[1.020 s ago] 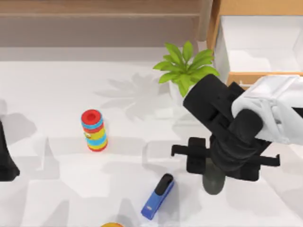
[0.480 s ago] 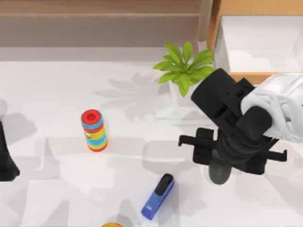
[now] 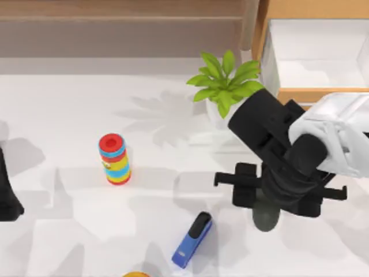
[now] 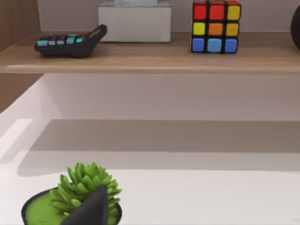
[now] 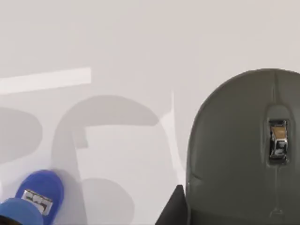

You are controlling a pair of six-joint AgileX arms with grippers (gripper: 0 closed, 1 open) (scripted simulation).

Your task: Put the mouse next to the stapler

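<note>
The dark grey mouse (image 3: 265,217) pokes out from under my right gripper (image 3: 270,199), which is shut on it and holds it above the white table, right of centre. In the right wrist view the mouse (image 5: 243,150) is very close, its scroll wheel showing, with one dark fingertip (image 5: 173,208) beside it. The blue stapler (image 3: 193,239) with its black top arm lies at an angle on the table, to the left of the mouse and nearer the front; its blue end (image 5: 33,199) shows in the right wrist view. My left gripper (image 3: 7,199) stays parked at the table's left edge.
A red, blue and yellow ring stack (image 3: 114,158) stands left of centre. A green potted plant (image 3: 226,85) sits behind the right arm, and a wooden open box (image 3: 314,57) is at the back right. A yellow object (image 3: 135,274) peeks in at the front edge.
The right gripper, still carrying the mouse, first shifted right and away from the front edge, then eased slightly back left and forward. The stapler and the left arm stayed still.
</note>
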